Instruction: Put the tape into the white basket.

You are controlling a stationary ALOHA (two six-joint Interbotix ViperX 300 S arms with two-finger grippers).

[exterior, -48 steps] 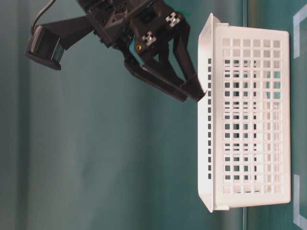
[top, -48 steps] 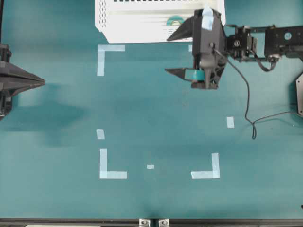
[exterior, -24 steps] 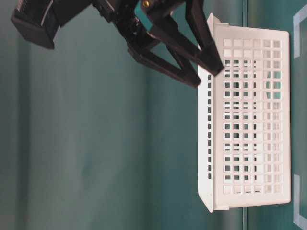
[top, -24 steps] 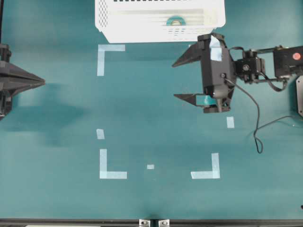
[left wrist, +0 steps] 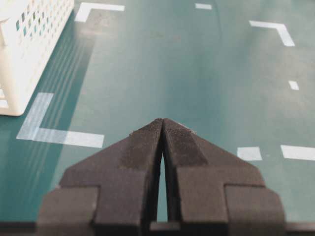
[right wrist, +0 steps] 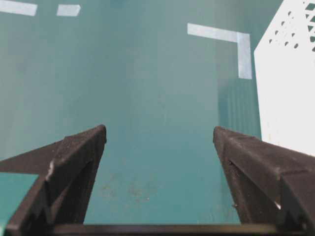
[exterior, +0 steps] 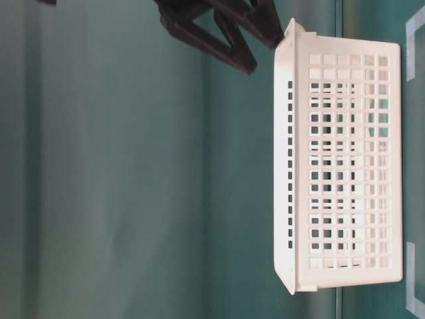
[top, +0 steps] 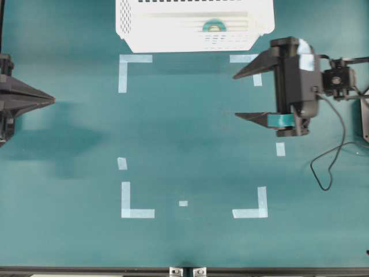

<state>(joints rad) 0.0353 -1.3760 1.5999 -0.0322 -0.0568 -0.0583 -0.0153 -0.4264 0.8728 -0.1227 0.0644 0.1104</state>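
1. The tape (top: 214, 25) is lying inside the white basket (top: 132, 32), up and to the left of the right gripper (top: 236, 95) in the overhead view, well apart from it. Only its teal ring with the pale core is showing through the basket's open top.
2. The right gripper is standing wide open and holding nothing. In the right wrist view the two fingers (right wrist: 74, 152) are spread with only bare table (right wrist: 157, 98) showing between them.
3. In that same wrist view the white basket (right wrist: 288, 83) is sitting off to the right of the claw, beyond the right-hand finger, not in front of it.
4. In the table-level view only the tips of the dark fingers (exterior: 229, 46) are peeking in at the top edge, close to the white basket (exterior: 345, 173) rim; contact cannot be told there, but the overhead view is showing the claw apart from it.
5. The left gripper (top: 53, 100) is sitting far across the table from the right claw, jaws pressed together in the left wrist view (left wrist: 162, 129), gripping nothing.
6. Judging from this: the placing step is looking done, since the roll is resting in the basket and no claw is touching it.
7. What is left seems to be only parking the right arm; nothing else of the task is looking open.
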